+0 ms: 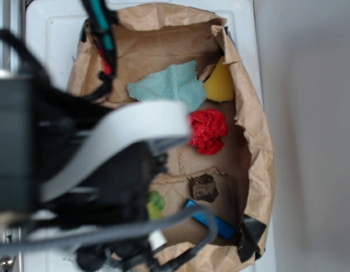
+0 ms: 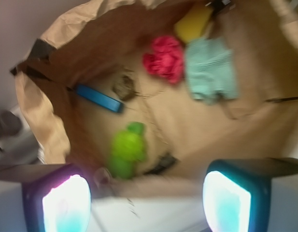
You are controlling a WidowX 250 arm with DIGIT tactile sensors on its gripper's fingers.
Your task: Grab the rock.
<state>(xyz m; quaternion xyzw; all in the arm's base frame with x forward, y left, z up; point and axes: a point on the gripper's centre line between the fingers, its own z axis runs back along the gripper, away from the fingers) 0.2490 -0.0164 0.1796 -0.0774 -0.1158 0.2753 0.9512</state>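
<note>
Both fingers (image 2: pixel 66 203) of the gripper (image 2: pixel 146 203) stand wide apart at the bottom of the wrist view, with nothing between them, so the gripper is open and holds nothing; it hangs above the near rim of the brown paper bag (image 1: pixel 260 141), which lies opened like a shallow tray on the white table (image 1: pixel 44 34). This high position makes sense, because from here the wrist camera looks over all the contents before a descent is chosen. The rock (image 1: pixel 204 187) rests on the paper floor of the bag, a small dark jagged lump, just beside the upper end of the flat blue block (image 1: pixel 211 221) and below the red crumpled ball (image 1: pixel 208 131); in the wrist view the rock (image 2: pixel 123 87) is blurred, so I cannot tell whether it touches the block. The green plush toy (image 2: pixel 127 150) lies nearer to the fingers than the rock does, so I judge the gripper must travel past it and deeper into the bag. A pale green cloth (image 1: pixel 169 85) and a yellow sponge-like object (image 1: pixel 220 79) sit at the far end, well apart from the rock. The raised paper walls probably keep the things together, but they also narrow the approach from the side, so coming from above seems the sensible way.
</note>
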